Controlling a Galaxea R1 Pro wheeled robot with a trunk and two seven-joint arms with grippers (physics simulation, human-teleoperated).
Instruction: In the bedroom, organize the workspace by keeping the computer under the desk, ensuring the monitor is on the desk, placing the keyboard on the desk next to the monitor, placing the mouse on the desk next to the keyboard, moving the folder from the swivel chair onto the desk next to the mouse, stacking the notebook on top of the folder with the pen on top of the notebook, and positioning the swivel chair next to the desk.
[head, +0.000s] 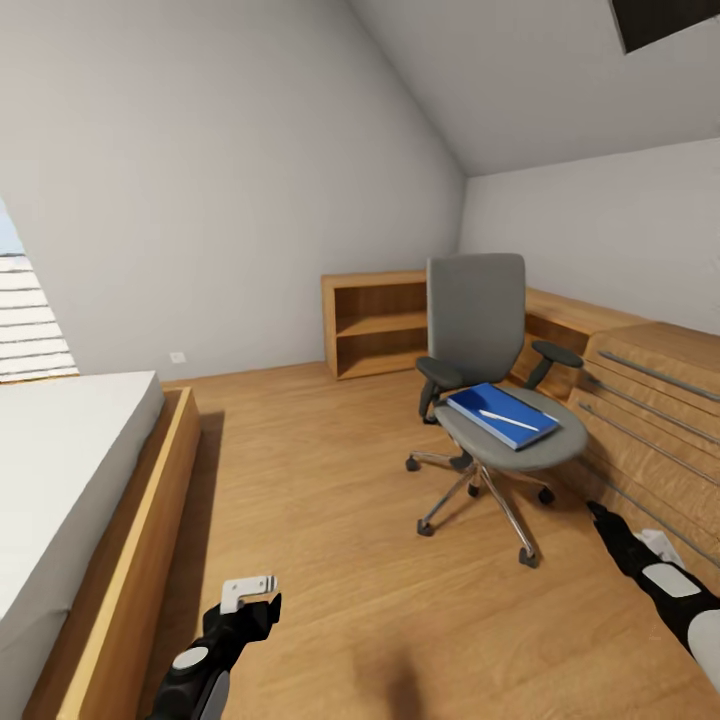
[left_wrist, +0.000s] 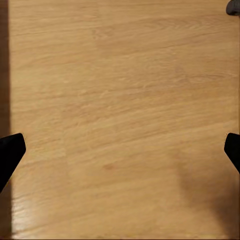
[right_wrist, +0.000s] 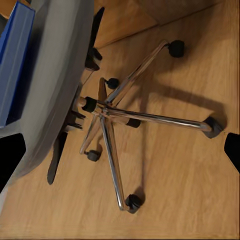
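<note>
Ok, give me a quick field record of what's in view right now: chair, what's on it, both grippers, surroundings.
swivel chair: grey, standing on the wood floor, beside wooden drawers
folder: blue, lying flat on the chair seat
pen: white, lying on the folder
left gripper: open, over bare floor, holding nothing
right gripper: open, aimed at the chair's chrome base
bed: at the left
shelf: low, open, against the far wall

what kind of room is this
Most likely a bedroom under a sloped roof: a bed in a wooden frame, a swivel chair carrying a blue folder, and a low wooden shelf unit along the wall.
</note>
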